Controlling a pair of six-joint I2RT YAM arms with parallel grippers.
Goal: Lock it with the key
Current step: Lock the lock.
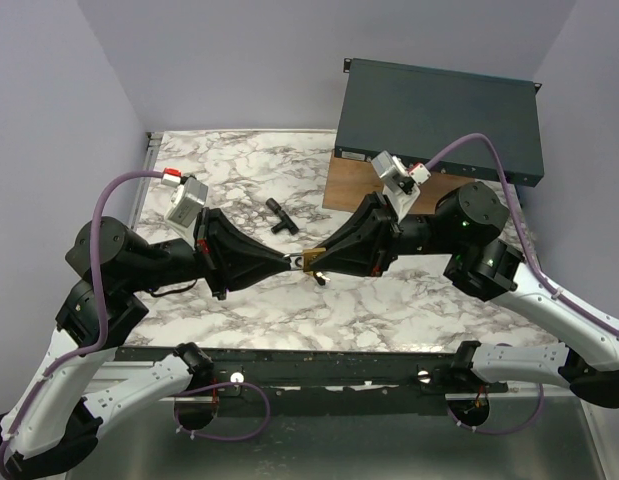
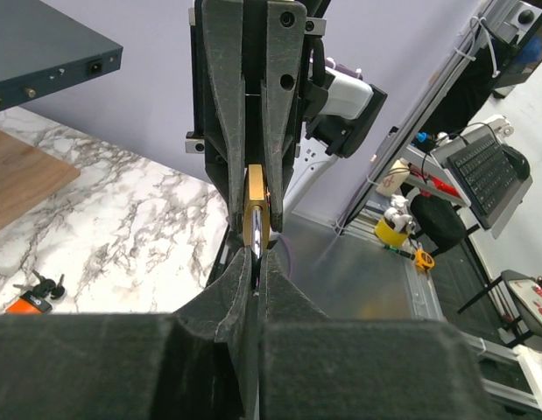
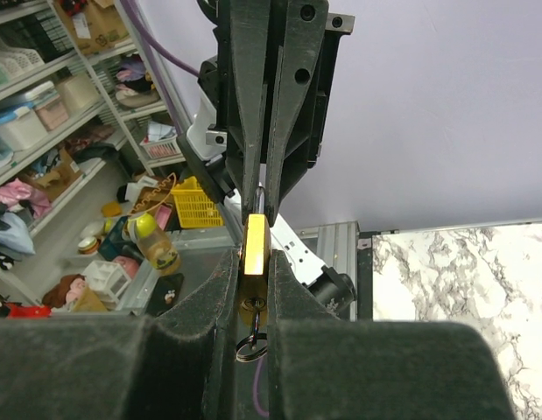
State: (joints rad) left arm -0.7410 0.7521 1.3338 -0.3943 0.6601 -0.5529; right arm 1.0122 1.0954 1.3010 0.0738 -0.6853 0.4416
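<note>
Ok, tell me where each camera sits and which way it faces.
Top external: overhead behind the robot, looking down on the marble table; left arm and right arm show.
Left wrist: on the left arm, looking along its own jaws at the right arm's jaws.
Right wrist: mirrored, own jaws below, left arm's jaws above.
Shared: the brass padlock pinched between both.

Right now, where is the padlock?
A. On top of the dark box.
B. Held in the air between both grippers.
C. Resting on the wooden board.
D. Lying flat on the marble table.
B: the padlock is clamped from both sides, the left gripper on its silver shackle and the right gripper on its brass body, above the table.
</note>
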